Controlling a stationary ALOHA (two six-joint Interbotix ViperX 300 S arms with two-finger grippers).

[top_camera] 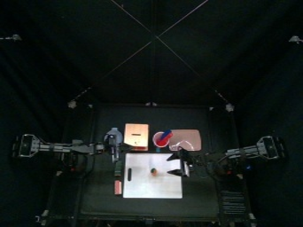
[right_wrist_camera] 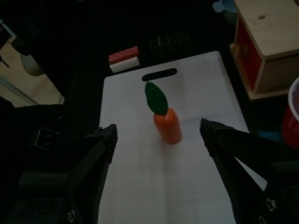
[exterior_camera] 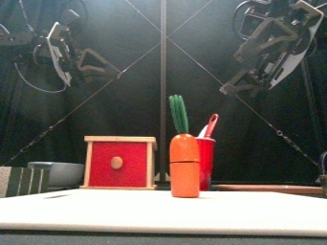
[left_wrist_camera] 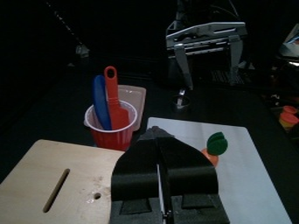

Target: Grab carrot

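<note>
Right wrist view: upright carrot point(right_wrist_camera: 169, 122) between fingers point(right_wrist_camera: 103, 144).

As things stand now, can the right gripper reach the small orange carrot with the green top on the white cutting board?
Probably yes. The right gripper is open, and the small orange carrot with the green top stands upright just beyond its jaws, centred between them. The white cutting board around it is bare, so nothing appears to block the way.

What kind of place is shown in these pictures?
Probably a robot test pen with toy kitchen props: black curtains surround a table bearing a white cutting board, a toy carrot and a red cup.
</note>
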